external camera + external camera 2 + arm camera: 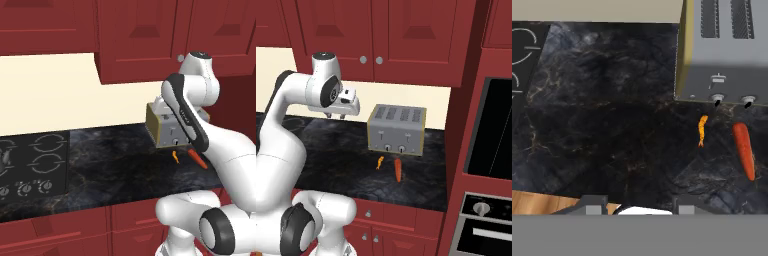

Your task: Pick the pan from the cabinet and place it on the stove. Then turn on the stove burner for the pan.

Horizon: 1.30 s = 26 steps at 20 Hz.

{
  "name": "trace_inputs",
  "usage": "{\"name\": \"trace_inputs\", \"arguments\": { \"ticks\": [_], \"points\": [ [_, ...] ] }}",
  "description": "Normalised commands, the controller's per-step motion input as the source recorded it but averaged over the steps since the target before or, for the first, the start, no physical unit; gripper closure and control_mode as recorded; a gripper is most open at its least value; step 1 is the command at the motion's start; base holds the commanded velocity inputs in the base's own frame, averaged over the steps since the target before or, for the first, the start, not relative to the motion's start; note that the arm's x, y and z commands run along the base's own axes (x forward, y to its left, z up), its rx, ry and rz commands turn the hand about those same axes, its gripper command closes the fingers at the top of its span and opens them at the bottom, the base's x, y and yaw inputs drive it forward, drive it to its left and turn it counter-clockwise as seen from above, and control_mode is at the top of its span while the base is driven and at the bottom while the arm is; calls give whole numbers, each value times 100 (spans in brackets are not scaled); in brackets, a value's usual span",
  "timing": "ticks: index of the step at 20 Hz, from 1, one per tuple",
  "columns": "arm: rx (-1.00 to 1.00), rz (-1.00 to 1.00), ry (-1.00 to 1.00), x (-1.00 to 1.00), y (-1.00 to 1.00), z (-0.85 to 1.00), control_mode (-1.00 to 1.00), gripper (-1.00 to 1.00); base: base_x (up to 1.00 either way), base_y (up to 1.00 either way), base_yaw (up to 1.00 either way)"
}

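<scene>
Nothing is done yet: our claw (pixel 340 114) hangs narrowly parted and empty above the dark marbled table (pixel 346 155), dark red wooden wall cabinet (pixel 381 35) shut.

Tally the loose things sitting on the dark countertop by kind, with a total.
Toaster: 1
Carrot: 1
Small orange shrimp-like piece: 1
Total: 3
</scene>
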Motion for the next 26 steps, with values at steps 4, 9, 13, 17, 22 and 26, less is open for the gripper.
{"name": "trace_inputs", "arguments": {
  "ticks": [4, 9, 13, 17, 22, 26],
  "points": [
    [0, 0, -4, -14, 0, 0, -100, -100, 0, 0, 0],
    [-4, 0, -32, -29, 1, 1, -100, -100, 0, 0, 0],
    [-5, 0, -44, -35, -6, 9, -100, -100, 0, 0, 0],
    [-1, 0, -33, -12, -44, 31, -100, -100, 0, 0, 0],
    [0, 0, -16, 0, -48, 63, -100, -100, 0, 0, 0],
    [0, 0, -13, 0, -43, 78, -100, -100, 0, 0, 0]
  ]
}}
